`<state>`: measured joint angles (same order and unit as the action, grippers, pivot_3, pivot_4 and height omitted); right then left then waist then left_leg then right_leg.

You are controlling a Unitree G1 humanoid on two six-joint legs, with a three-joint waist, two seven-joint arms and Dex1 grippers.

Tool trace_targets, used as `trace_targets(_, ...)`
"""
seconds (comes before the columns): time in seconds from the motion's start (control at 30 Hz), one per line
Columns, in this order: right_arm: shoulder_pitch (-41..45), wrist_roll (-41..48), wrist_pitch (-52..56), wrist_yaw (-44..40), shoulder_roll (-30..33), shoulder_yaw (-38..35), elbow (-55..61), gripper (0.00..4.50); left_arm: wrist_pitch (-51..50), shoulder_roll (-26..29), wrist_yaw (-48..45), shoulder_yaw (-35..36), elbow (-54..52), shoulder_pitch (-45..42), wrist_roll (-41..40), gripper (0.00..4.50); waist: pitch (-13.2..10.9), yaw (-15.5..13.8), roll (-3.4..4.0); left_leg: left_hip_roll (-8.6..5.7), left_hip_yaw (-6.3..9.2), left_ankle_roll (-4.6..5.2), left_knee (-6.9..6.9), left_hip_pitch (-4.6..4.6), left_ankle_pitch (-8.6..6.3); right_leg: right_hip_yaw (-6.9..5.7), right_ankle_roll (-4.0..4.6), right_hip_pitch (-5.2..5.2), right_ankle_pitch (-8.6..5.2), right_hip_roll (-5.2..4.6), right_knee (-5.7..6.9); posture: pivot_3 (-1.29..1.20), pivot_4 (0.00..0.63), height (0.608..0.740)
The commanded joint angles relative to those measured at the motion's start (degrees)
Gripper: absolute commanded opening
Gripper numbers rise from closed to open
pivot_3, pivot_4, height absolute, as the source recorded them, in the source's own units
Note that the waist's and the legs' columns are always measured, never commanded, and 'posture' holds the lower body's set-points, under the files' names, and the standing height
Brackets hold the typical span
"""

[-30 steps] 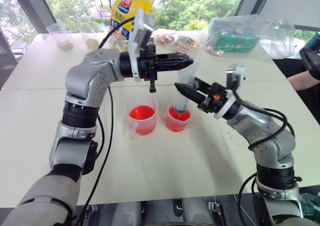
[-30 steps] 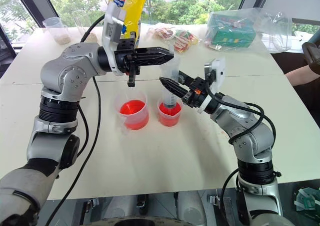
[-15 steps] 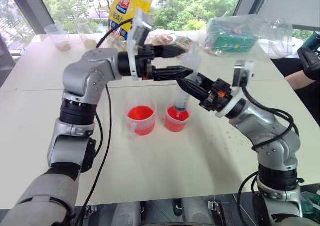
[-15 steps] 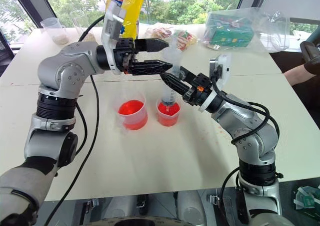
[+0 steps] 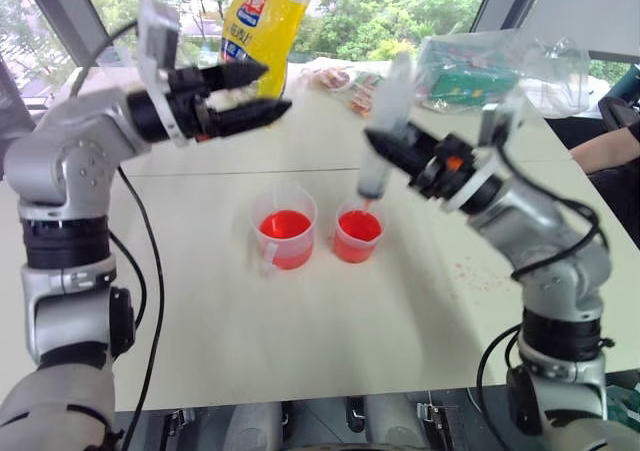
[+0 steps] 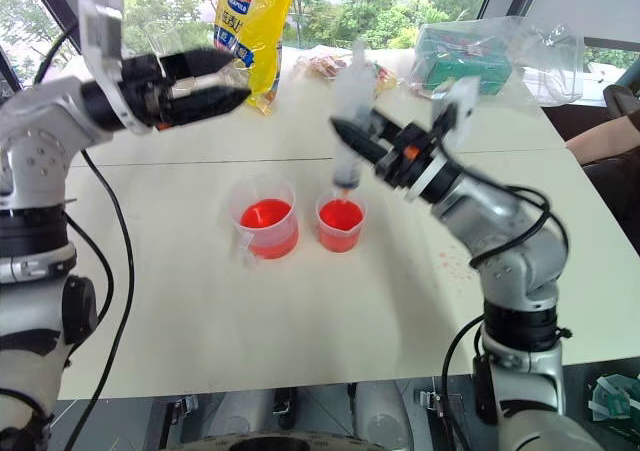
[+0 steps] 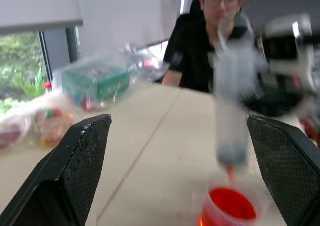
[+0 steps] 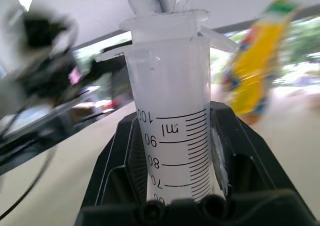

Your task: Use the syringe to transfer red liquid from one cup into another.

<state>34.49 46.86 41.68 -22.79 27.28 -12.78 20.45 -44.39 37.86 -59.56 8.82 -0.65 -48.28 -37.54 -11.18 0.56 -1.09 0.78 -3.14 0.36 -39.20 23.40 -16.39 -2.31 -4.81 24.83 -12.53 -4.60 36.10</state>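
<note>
The near half of the white table (image 5: pixel 330 341) lies bare, open to a reach from the front. Mid-table, the handled measuring cup (image 5: pixel 284 238) and the smaller handle-less cup (image 5: pixel 358 235) stand just beside each other with only a narrow gap. The syringe (image 5: pixel 383 136), clamped upright in the right gripper (image 5: pixel 385 143), blocks the space above the smaller cup. The left gripper (image 5: pixel 255 93), jaws spread, hangs left of the cups, leaving the handled cup clear from above. Along the far edge, a yellow bag (image 5: pixel 262 21), snack packets (image 5: pixel 335 74) and a clear bag with a green box (image 5: pixel 470 68) crowd the table.
</note>
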Motion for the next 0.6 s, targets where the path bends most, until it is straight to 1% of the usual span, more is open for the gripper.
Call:
trace_targets(0.03,6.3,4.7,9.1,8.1,4.0,-7.0,-4.2,1.34,0.4,1.2,1.2,0.4,-7.0,4.2,-0.7,4.44,0.0,0.1,0.01,0.02,0.02,0.0,0.0,0.0,0.0,-0.02,0.01,0.0,0.0,0.02,0.0,0.0,0.15,0.74)
trace_targets(0.1,9.3,7.7,16.3,12.3,6.7,-9.8,-7.6,1.34,0.1,1.3,2.5,1.0,-9.7,7.2,-1.3,4.44,0.0,0.1,0.01,0.03,-0.03,0.0,0.03,0.0,0.0,0.01,0.02,0.03,0.0,-0.01,0.01,0.0,0.15,0.74)
trace_targets(0.17,10.8,9.3,25.2,15.0,10.3,-11.1,-11.1,1.34,-0.2,1.2,3.8,1.8,-12.2,10.1,-2.0,4.44,0.0,0.0,0.01,0.04,-0.04,0.0,0.04,0.01,0.0,0.02,0.02,0.03,0.0,-0.03,-0.01,0.0,0.15,0.74)
trace_targets(0.23,9.9,8.6,30.7,14.5,13.9,-9.8,-12.6,1.34,0.0,1.5,4.4,2.0,-14.4,12.6,-2.4,4.44,0.0,0.0,0.01,0.04,-0.03,0.01,0.06,0.02,-0.01,0.04,0.03,0.03,-0.01,-0.04,-0.03,0.0,0.15,0.74)
trace_targets(0.33,6.4,6.4,37.8,12.7,17.8,-5.0,-14.8,1.34,-0.3,1.6,5.0,2.3,-16.9,15.4,-3.8,4.44,0.0,0.0,-0.01,0.04,-0.04,0.06,0.07,0.02,-0.04,0.06,0.04,0.02,-0.01,-0.03,-0.07,0.0,0.15,0.74)
trace_targets(0.43,3.6,3.7,38.5,10.4,19.3,-1.6,-15.8,1.34,-0.2,2.1,5.0,1.8,-18.2,16.8,-4.5,4.44,0.0,0.1,0.0,0.03,-0.07,0.06,0.06,0.02,-0.04,0.06,0.03,0.02,-0.01,-0.01,-0.07,0.0,0.15,0.74)
trace_targets(0.6,2.0,-0.9,38.5,7.5,18.2,2.4,-22.0,1.34,-0.9,2.7,4.9,1.4,-19.2,17.5,-6.1,4.44,0.0,0.1,0.0,0.02,-0.1,0.07,0.04,0.0,-0.03,0.08,0.02,0.04,0.0,0.06,-0.06,0.0,0.15,0.74)
